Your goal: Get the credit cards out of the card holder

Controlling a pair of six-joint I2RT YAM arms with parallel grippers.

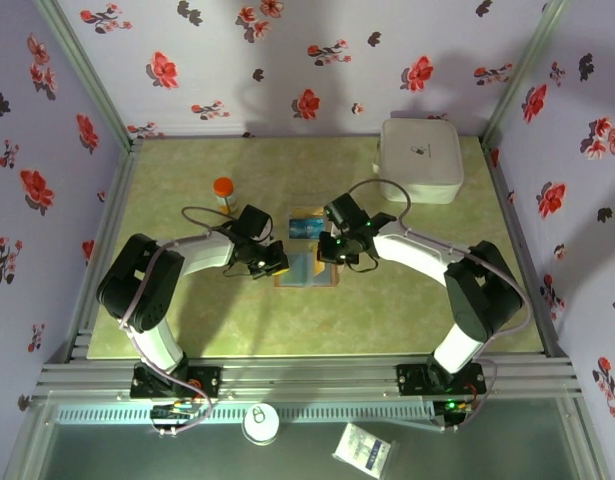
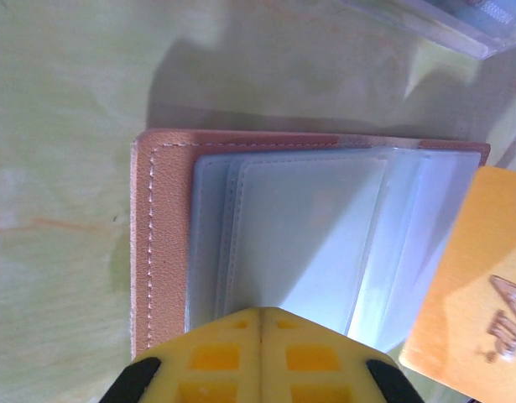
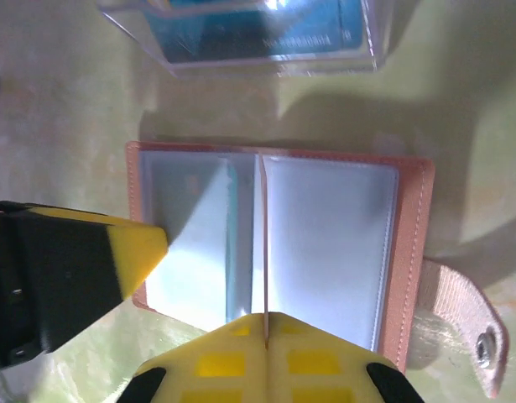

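**At mid-table, the card holder (image 3: 325, 252) lay open under both grippers**

Nearest of all, on the grey ledge in front of the arm bases, sat a round white thing (image 1: 260, 423) and a small pale packet (image 1: 365, 447). Neither was sharp enough to name. Beyond them the table (image 1: 237, 320) was a pale green, marbled sheet inside a metal frame. Lilac walls (image 1: 287, 60) printed with red and dark flowers closed it in on three sides.

From above, the arms hid only parts of the card holder. The left gripper (image 2: 259, 323) had its yellow fingers clenched together, tips pressing on the clear sleeves of the left page. Whether a sleeve was pinched between them could not be told. The right gripper (image 3: 266, 323) was clenched on a yellow card (image 2: 467, 277). Its own camera saw that card only edge-on, as a thin tan line rising over the fold. In the left wrist view the card's face showed raised lettering, cut off at the right and bottom.

The card holder was tan-brown leather with pale stitching. Its blue-grey sleeves were fanned and glossy, and glare blurred their contents. A clasp tab (image 3: 463, 323) with a metal snap stuck out from its right edge.

Just beyond stood a clear tray (image 3: 371, 50) holding a teal card (image 3: 266, 34), its far part cut off. Farther off were an orange-capped bottle (image 1: 224, 193) on the left and a white case (image 1: 420, 158) in the far right corner.
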